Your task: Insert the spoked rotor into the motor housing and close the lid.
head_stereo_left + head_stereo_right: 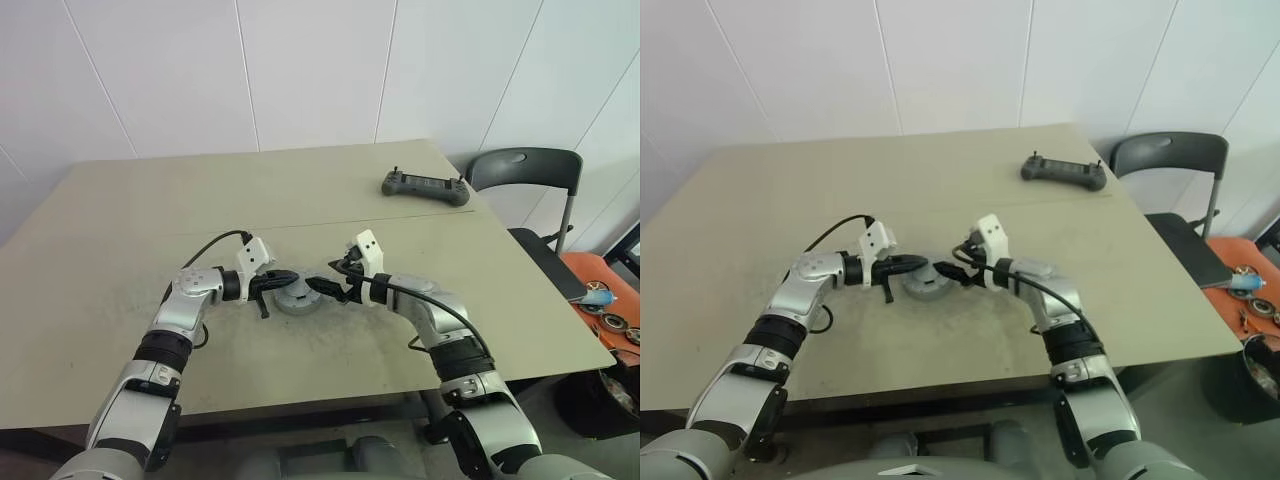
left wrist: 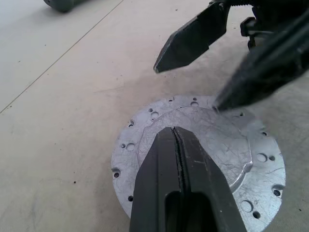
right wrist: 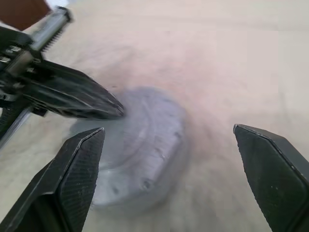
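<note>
The lid, a round grey metal disc with small holes around its rim and a raised middle, lies on top of the motor housing on the table between my two hands. My left gripper is shut, its tips resting on top of the lid near the centre. To the right, my right gripper stands open just beside the lid, one finger over the lid's far edge, holding nothing. The spoked rotor is hidden; what lies under the lid inside the housing cannot be seen.
A dark handheld controller lies at the table's far right. A black chair stands beyond the right edge, and an orange tray with small parts sits raised beside it. A seam crosses the tabletop behind the hands.
</note>
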You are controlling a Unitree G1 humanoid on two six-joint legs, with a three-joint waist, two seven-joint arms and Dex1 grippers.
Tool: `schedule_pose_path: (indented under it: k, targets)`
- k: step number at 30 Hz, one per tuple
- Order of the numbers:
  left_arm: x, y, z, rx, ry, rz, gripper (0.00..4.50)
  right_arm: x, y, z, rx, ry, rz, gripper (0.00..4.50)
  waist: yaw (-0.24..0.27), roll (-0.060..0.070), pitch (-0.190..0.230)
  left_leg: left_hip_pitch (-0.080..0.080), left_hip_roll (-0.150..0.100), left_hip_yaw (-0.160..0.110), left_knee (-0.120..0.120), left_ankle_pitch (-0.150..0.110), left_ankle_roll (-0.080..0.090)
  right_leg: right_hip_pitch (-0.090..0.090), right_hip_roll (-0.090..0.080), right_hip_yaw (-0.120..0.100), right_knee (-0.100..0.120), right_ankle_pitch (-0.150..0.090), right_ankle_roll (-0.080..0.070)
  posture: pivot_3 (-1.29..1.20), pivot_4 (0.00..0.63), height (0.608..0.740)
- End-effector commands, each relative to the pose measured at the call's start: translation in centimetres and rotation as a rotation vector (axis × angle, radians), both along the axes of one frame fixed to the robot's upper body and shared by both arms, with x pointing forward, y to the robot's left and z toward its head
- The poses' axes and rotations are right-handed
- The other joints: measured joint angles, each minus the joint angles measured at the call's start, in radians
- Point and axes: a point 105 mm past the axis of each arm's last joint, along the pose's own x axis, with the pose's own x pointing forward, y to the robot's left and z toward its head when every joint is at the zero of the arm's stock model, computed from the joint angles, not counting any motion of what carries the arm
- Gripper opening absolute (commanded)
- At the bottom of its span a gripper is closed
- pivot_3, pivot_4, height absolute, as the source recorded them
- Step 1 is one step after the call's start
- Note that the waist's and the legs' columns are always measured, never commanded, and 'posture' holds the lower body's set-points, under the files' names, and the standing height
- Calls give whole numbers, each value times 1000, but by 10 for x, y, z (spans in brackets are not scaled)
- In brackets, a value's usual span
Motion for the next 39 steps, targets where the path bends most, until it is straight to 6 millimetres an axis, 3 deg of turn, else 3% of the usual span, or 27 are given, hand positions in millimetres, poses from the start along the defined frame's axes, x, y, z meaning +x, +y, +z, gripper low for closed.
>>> schedule_pose_path:
  k: [1,5,10,17,20,24,33,36,39]
  targets:
    - [-2,0,-6,30,17,-10,0,-1,1,10,55,67,-11,4457,0,0,0,0,0,0,0,0,0,0,0,0,0,0,0,0,0,740]
    - [-5,-3,-1,12,19,-20,0,-25,6,10,247,375,49,4457,1,0,0,-1,0,0,0,0,0,0,0,0,0,0,0,0,0,740]
    - [-15,-8,10,3,41,-72,0,-27,9,30,459,535,43,4457,-2,1,1,-1,0,0,0,0,0,-1,0,1,0,0,0,0,0,740]
    - [-31,-23,42,61,35,-131,0,-12,18,14,436,573,-102,4457,-4,2,2,-2,1,1,-1,0,0,-3,2,0,0,0,0,0,0,740]
    - [-36,-33,57,75,13,-128,0,-14,27,7,316,515,-85,4457,-5,4,3,-4,1,2,-2,0,0,-5,1,1,0,0,0,0,0,740]
    - [-36,-34,66,81,-6,-92,0,-11,19,5,319,537,-114,4457,-4,4,4,-5,1,3,-1,0,0,-6,2,2,0,1,1,0,0,740]
    - [-31,-26,64,84,-28,-12,0,-16,8,-1,269,583,-98,4457,-3,4,4,-4,1,3,-1,0,0,-5,2,2,0,0,0,0,0,740]
    - [-22,-10,64,92,-23,26,0,-16,5,-3,265,587,-106,4457,-3,4,4,-4,1,3,-1,0,0,-5,2,2,0,0,0,0,0,740]
    - [-15,17,56,139,-13,63,0,-17,5,-3,268,593,-99,4457,-5,4,4,-4,1,3,-1,0,0,-5,2,2,0,0,0,0,0,740]
